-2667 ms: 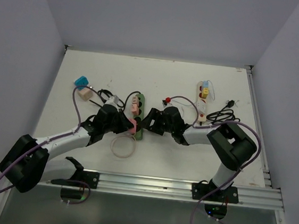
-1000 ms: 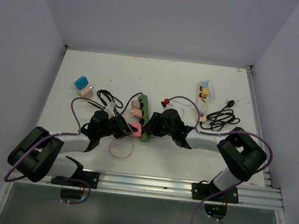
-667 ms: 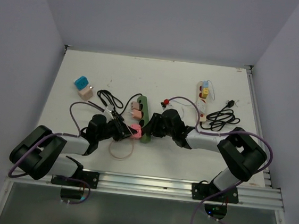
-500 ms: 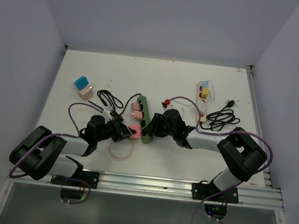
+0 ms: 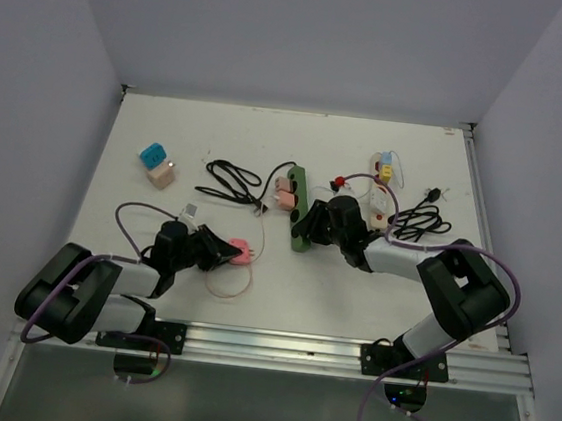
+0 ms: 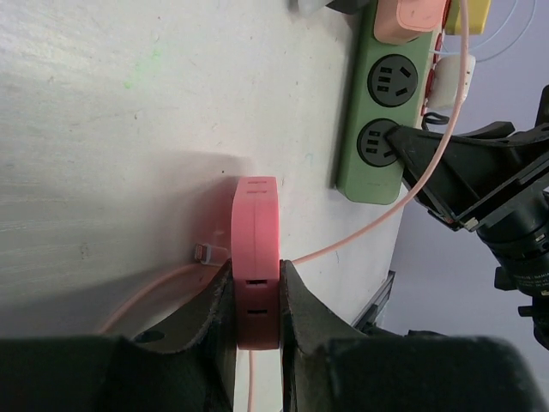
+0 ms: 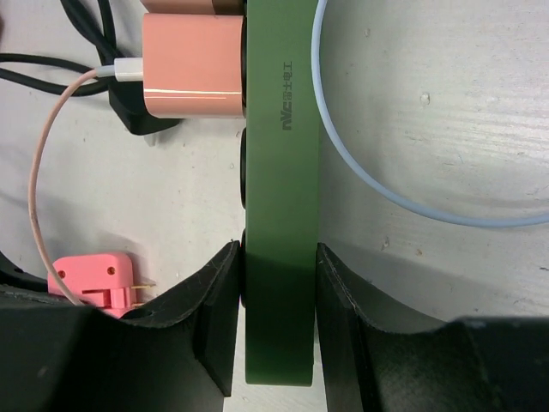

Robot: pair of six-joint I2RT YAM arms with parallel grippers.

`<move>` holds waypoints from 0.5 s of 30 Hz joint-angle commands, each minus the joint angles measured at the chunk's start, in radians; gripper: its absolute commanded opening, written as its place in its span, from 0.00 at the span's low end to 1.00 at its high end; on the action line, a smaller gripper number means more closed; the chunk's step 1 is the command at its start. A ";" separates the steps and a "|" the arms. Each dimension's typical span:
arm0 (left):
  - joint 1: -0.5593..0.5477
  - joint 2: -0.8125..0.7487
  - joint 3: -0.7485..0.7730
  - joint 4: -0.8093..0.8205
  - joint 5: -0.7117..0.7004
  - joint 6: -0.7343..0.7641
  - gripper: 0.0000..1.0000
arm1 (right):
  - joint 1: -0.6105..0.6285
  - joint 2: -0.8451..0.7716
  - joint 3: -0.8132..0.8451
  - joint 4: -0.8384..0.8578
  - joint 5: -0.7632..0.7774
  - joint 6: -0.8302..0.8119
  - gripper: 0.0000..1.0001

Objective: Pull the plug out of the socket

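Over to the left gripper (image 6: 256,283): clamped shut on the pink plug (image 6: 256,257), one finger flat against each broad face. Out of the socket, that plug, sitting off the left side of the green power strip (image 5: 303,209) near its near end, a clear gap of bare table (image 5: 169,128) between the two. Two small metal prongs poking out toward the strip in the right wrist view, touching nothing. Held low against the tabletop; can't say whether actually resting on it.

Now the right gripper (image 7: 276,283): closed on the strip's near end, a finger pressed to each long side, pinning it. Two socket faces showing on that end in the left wrist view, one black finger lying across the nearer one.

Further along the strip, away from the arms, a peach adapter (image 5: 284,191) plugged in on the left side. Thin pink cable (image 7: 39,172) arcing from its white connector back down past the plug.

Left of the strip, a coil of black cable (image 5: 232,180), and well beyond that a blue adapter (image 5: 152,155) beside a beige one (image 5: 163,173). Right of the strip, a white power strip (image 5: 382,186).
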State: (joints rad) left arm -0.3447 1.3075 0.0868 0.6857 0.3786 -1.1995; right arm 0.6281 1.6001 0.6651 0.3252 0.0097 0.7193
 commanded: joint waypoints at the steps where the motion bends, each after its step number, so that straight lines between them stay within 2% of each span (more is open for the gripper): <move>1: 0.010 0.013 0.028 -0.017 -0.010 0.060 0.11 | -0.004 -0.017 -0.029 -0.094 0.001 -0.095 0.00; 2: 0.010 0.012 0.030 -0.017 -0.009 0.063 0.18 | -0.004 -0.025 -0.029 -0.097 -0.005 -0.112 0.00; 3: 0.010 0.006 0.031 -0.017 -0.006 0.064 0.34 | -0.004 -0.032 -0.027 -0.100 -0.007 -0.119 0.00; 5: 0.010 -0.008 0.037 -0.034 -0.003 0.075 0.49 | -0.002 -0.057 -0.027 -0.107 -0.039 -0.141 0.00; 6: 0.010 -0.033 0.048 -0.049 -0.004 0.090 0.63 | -0.004 -0.068 -0.028 -0.110 -0.045 -0.146 0.00; 8: 0.010 -0.062 0.065 -0.116 -0.015 0.104 0.77 | -0.002 -0.084 -0.030 -0.121 -0.063 -0.164 0.00; 9: 0.010 -0.100 0.083 -0.142 -0.023 0.112 0.88 | -0.004 -0.091 -0.030 -0.124 -0.071 -0.170 0.00; 11: 0.010 -0.141 0.105 -0.225 -0.047 0.135 0.98 | -0.001 -0.103 -0.033 -0.129 -0.103 -0.184 0.00; 15: 0.010 -0.243 0.197 -0.363 -0.096 0.176 1.00 | 0.005 -0.120 -0.050 -0.115 -0.163 -0.192 0.00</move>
State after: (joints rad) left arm -0.3405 1.1225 0.1997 0.4492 0.3367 -1.0874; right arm 0.6254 1.5135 0.6334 0.2314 -0.0612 0.5766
